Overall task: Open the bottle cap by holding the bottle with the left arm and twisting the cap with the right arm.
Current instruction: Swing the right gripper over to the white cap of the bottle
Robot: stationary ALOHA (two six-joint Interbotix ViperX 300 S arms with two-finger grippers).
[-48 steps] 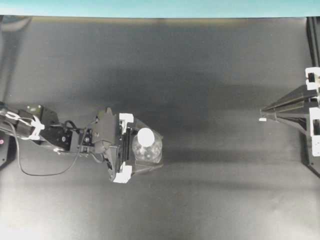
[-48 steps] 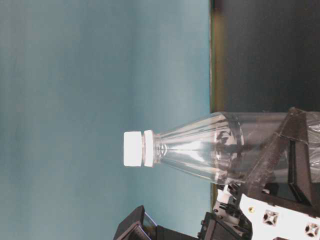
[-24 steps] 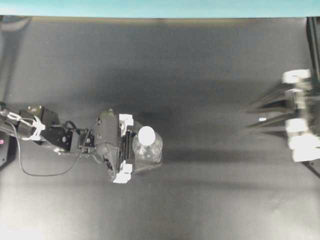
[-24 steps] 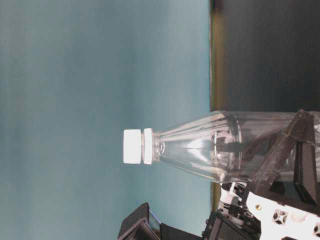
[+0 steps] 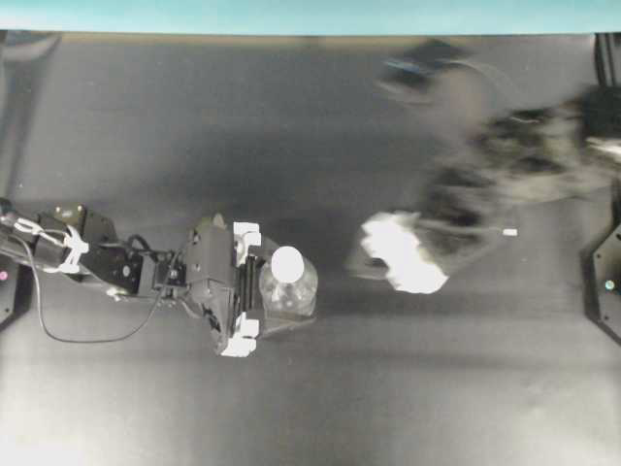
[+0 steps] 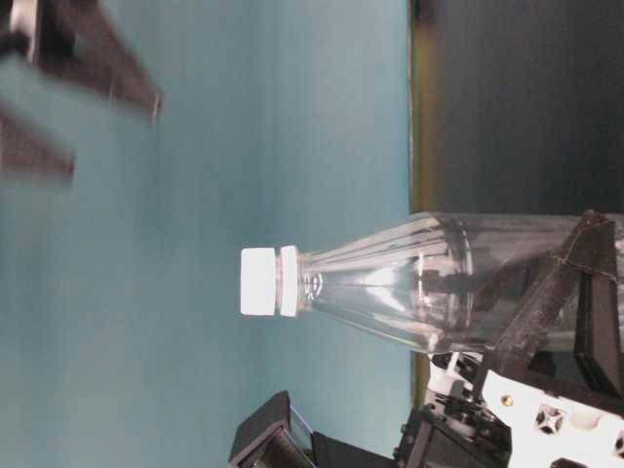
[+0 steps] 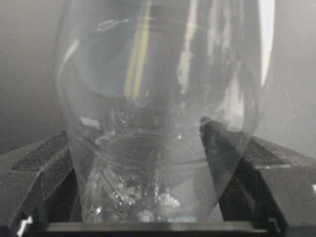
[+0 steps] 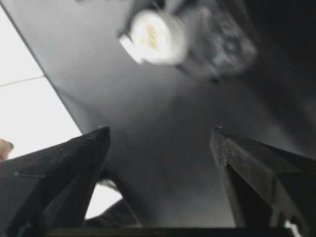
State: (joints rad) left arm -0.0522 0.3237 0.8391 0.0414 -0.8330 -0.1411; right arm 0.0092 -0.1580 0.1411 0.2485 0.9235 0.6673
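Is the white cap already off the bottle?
No, the white cap sits on the neck of the clear bottle, seen from the side.

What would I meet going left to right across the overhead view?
Left arm → left gripper → bottle with the bottle cap on top → blurred right gripper → right arm.

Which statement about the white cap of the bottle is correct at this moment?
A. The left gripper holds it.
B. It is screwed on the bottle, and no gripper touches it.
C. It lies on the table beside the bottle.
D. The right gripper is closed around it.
B: the bottle cap sits on the neck of the bottle; the left gripper holds only the body, and the right gripper is open and apart from it.
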